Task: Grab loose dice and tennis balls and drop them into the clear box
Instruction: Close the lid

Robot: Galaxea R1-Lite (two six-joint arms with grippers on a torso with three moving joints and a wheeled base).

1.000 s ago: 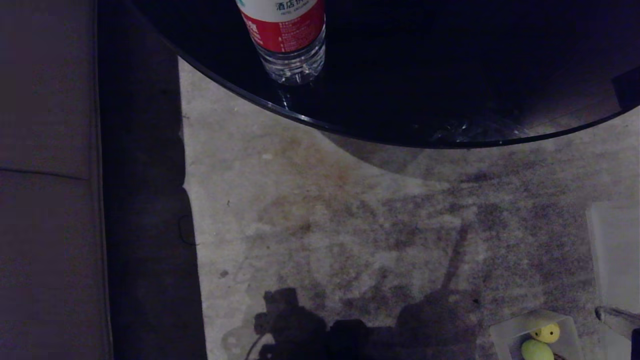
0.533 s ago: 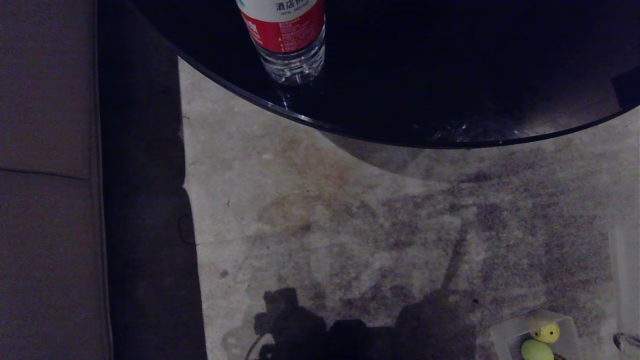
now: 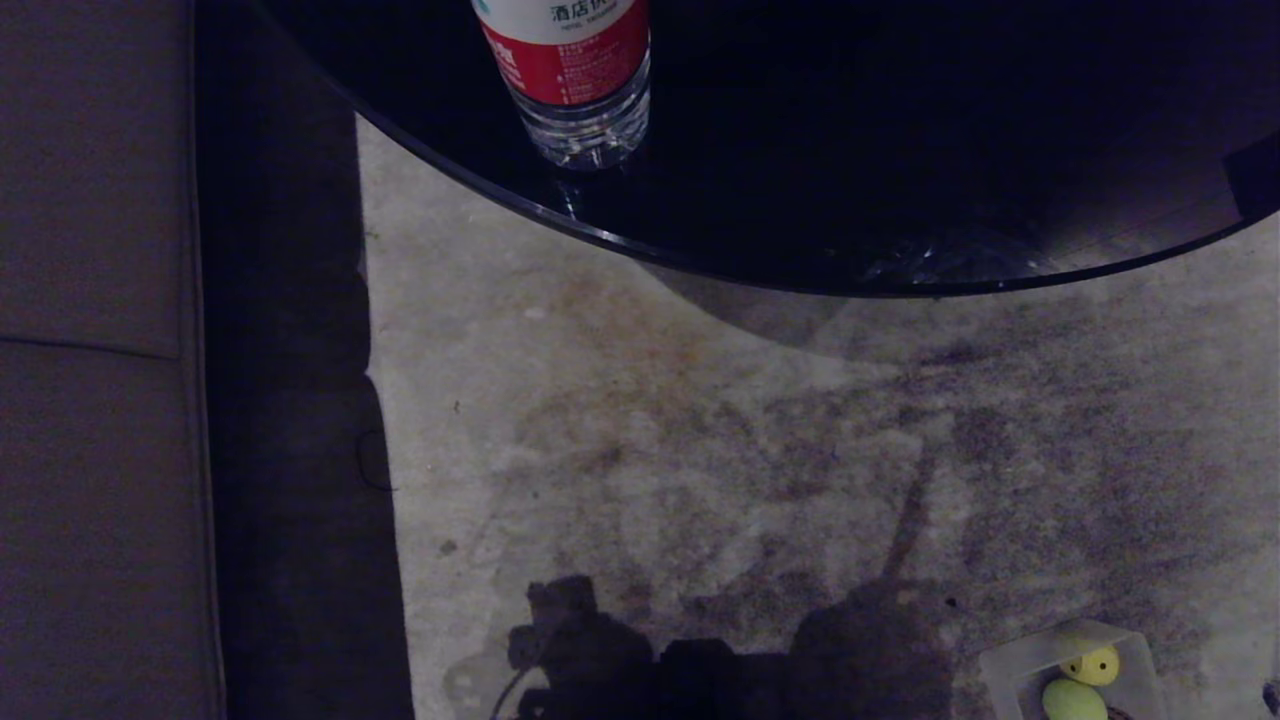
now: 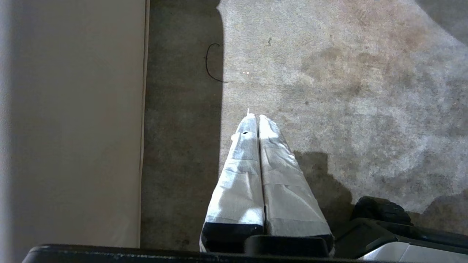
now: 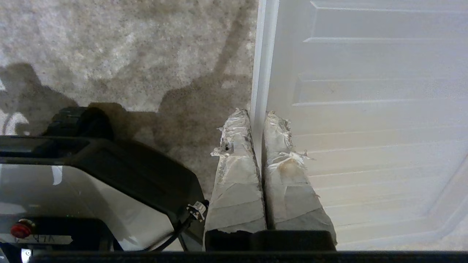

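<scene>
Above the carpet [image 5: 128, 44], the right tool [image 5: 256, 117] points down, clamped on the ribbed lid's [image 5: 365, 109] edge; left tool [image 4: 255, 118] closed, empty.

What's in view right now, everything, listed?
bottle: one, clear with red label, on the table
table: one, black, round, far side
sofa: one, grey-brown, left
carpet: one, mottled grey, floor
box: one, clear, near right on the carpet
die: one, yellow, in the box
ball: one, yellow-green, in the box beside the die
lid: one, translucent, ribbed, held over the carpet by the right end effector
left end effector: shut, empty, over the carpet by the sofa
right end effector: shut on the lid's edge
</scene>
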